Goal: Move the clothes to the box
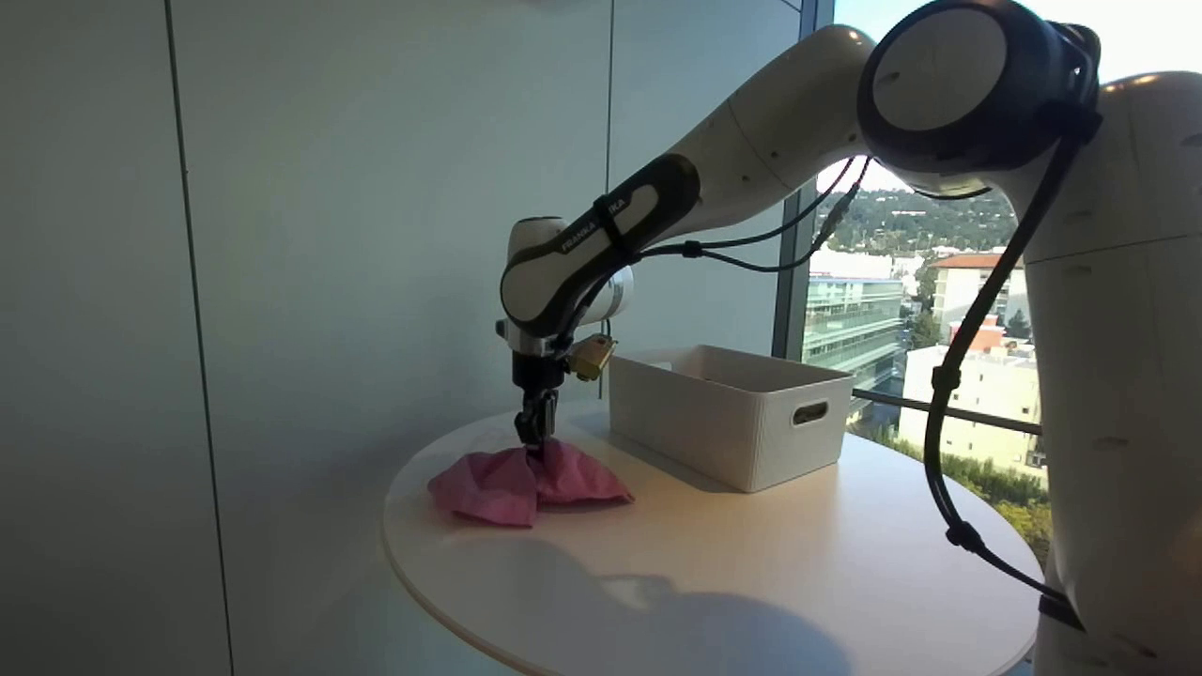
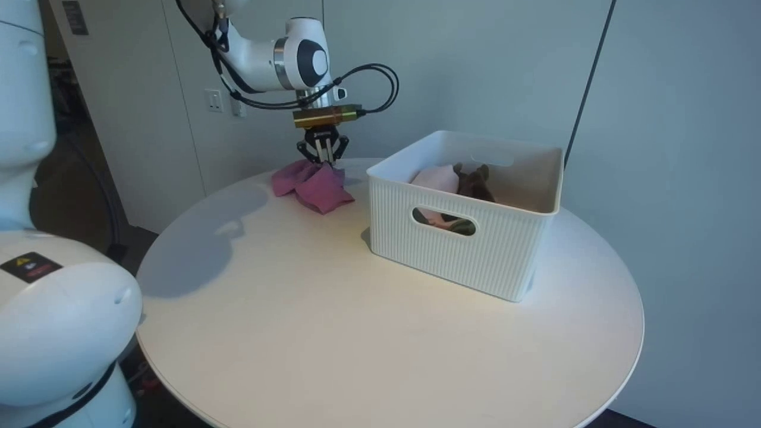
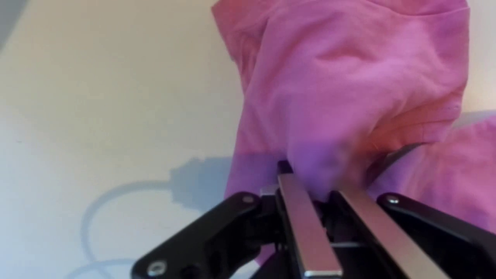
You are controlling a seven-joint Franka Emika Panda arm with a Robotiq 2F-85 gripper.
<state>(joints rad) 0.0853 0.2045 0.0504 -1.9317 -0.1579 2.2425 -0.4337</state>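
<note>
A crumpled pink cloth (image 1: pixel 488 486) lies on the round table, also seen in an exterior view (image 2: pixel 322 189) and in the wrist view (image 3: pixel 348 69). My gripper (image 1: pixel 534 447) points straight down into the middle of it. In the wrist view the gripper (image 3: pixel 316 182) has its fingers close together with a bunched fold of cloth between them; the fingertips are partly hidden. The cloth's lower parts still spread on the table. The white box (image 1: pixel 683 422) stands beside the cloth, open at the top; it also shows in an exterior view (image 2: pixel 392 220).
The box holds a pale pink item (image 2: pixel 437 178) and a dark brown item (image 2: pixel 474 183). Its near wall has a handle hole. The round white table (image 2: pixel 333 333) carries box and cloth. A wall (image 1: pixel 376 235) stands behind the table, and a window is beside it.
</note>
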